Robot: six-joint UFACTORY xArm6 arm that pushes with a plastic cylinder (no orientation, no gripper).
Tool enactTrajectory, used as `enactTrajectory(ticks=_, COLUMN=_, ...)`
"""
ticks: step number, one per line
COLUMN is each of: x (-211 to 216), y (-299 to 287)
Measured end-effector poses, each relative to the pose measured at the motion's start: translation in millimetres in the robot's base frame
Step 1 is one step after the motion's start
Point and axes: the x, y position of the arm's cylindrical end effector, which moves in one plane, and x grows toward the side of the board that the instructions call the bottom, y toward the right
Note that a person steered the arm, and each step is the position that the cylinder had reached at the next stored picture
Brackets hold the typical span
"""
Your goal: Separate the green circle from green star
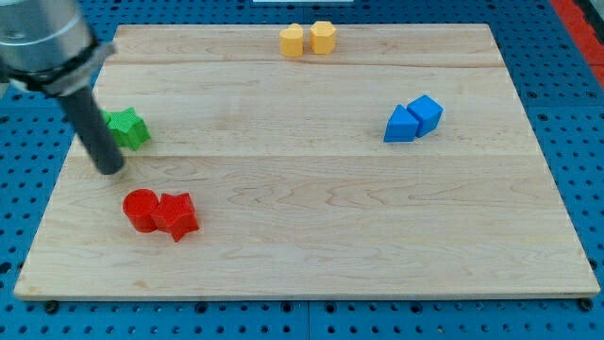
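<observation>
Wood: pale tabletop (311,208) of joined planks with visible grain, lying on a blue perforated base (24,203).
Writing: none can be read on any block or on the rod.
Arm: a grey cylinder at the view's top left carries a straight dark rod that slants down toward the view's right; my tip (111,171) is moving quickly just over the board, just below the green star.
Gripper: none fitted, only the rod, so nothing to stand apart or together.
Green star (128,127): ridged plastic, near the view's left edge, partly hidden by the rod.
Green circle: cannot be made out.
Red: 2 touching blocks, a round one (141,209) and a star-like one (177,215).
Blue: 2 touching angular blocks (413,118), at the view's right.
Yellow: 2 touching faceted blocks (308,39), at the view's top.
</observation>
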Motion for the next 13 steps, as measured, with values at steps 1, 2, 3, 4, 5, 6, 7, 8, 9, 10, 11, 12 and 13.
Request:
enactTrajectory(ticks=1, x=0, y=-15)
enactTrajectory(ticks=2, x=-9, y=-15)
enactTrajectory(ticks=3, x=-23, y=-15)
enactTrajectory(ticks=4, x=-43, y=-15)
enactTrajectory(ticks=5, x=-57, y=-15)
enactTrajectory(ticks=6, x=-65, y=-15)
enactTrajectory(ticks=7, x=-71, y=-15)
enactTrajectory(ticks=8, x=-74, y=-15)
enactTrajectory(ticks=9, x=-122, y=3)
enactTrajectory(ticks=10, x=-172, y=3)
enactTrajectory(ticks=11, x=-188, y=9)
enactTrajectory(ticks=12, x=-105, y=57)
enactTrajectory(ticks=13, x=-29, y=70)
